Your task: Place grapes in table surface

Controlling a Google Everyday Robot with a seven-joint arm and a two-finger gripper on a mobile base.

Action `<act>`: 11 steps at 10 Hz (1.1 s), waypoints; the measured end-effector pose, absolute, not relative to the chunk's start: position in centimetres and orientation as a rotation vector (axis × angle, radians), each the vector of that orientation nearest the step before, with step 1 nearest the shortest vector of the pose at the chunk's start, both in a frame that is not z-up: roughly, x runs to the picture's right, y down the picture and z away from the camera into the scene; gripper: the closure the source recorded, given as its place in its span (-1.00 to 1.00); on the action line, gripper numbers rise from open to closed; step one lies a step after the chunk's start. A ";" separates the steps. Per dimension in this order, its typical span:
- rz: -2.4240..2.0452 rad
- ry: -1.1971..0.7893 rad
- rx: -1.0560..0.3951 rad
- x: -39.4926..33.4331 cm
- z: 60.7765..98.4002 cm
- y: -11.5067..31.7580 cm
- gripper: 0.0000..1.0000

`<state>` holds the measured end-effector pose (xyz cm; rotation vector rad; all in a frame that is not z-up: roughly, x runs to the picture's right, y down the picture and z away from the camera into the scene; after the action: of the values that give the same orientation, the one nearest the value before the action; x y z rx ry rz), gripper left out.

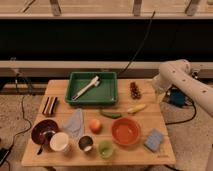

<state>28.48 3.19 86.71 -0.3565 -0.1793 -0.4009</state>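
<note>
The grapes [135,90], a small dark reddish-purple bunch, lie on the light wooden table surface [160,117] at its back right, just right of the green tray. The white arm [175,74] bends over the table's right edge. My gripper [158,91] hangs at the arm's lower end, to the right of the grapes and apart from them.
A green tray [75,77] holds a white utensil [86,87]. A yellow corn piece [136,108], a green vegetable [111,114], a peach [95,125], an orange bowl [126,131], a blue sponge [153,140], several cups and a dark bowl [44,132] fill the front.
</note>
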 end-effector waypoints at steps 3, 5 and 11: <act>-0.526 -0.189 -0.307 26.8 88.9 2.4 -0.60; -0.572 -0.174 -0.296 26.2 89.9 2.1 -0.60; -0.796 -0.110 -0.325 23.6 94.9 1.8 -0.60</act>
<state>23.61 1.82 94.88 -0.3255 -0.1099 -0.7961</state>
